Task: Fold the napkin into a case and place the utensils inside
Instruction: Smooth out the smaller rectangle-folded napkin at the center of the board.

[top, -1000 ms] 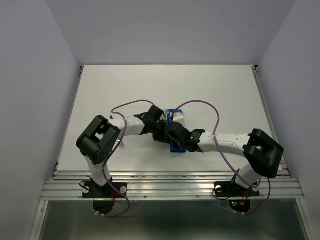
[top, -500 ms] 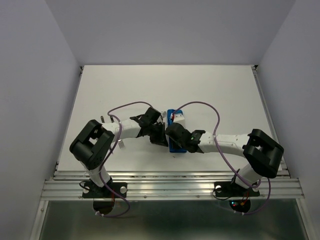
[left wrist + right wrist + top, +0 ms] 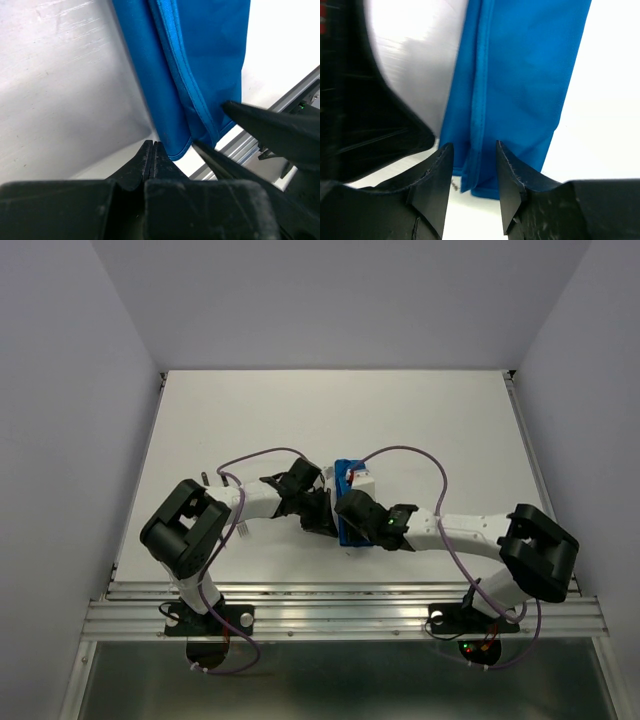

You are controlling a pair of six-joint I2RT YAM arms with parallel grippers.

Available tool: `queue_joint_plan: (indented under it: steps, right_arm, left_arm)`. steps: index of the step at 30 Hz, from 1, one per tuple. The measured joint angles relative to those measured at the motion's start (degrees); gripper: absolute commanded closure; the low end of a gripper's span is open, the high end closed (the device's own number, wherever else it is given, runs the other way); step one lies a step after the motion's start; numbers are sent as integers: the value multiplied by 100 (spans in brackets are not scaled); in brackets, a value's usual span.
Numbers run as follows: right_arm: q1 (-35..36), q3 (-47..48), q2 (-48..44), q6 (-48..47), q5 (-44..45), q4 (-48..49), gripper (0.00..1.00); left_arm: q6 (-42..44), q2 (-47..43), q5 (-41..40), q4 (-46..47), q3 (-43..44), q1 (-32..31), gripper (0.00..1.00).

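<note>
Two grippers and one cloth, grouped at the middle of the white table (image 3: 300, 410). Item one: blue napkin (image 3: 530, 65), folded lengthwise into a narrow strip with layered hems running down its length. It lies flat between the two arms, its short end toward their bases. Item two: left gripper (image 3: 151, 156), jaws pressed fully together and holding nothing, tips just beside the strip's near corner. It is probably parked there as a stop, so the folded layers do not slide while the other arm works. Item three: right gripper (image 3: 472, 175), jaws parted with nothing held between them, poised over the same near end with the folded hem lined up under the gap. This placement suggests readiness to pinch an upper layer, perhaps to open the mouth of the pouch. Contents of the fold: none seen. The utensils lie on the table at the left, outside the strip and partly hidden under the left arm. Case: formed in outline, filling not yet done.
</note>
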Motion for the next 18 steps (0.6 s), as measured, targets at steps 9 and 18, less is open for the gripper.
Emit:
queue_joint_plan:
  steps: [9, 18]
  right_arm:
    - [212, 2, -426, 76, 221, -125, 56]
    - [315, 2, -116, 151, 332, -247, 59]
  left_arm:
    - [-31, 28, 72, 96, 0, -9, 100]
    - [-42, 122, 107, 140, 0, -48, 100]
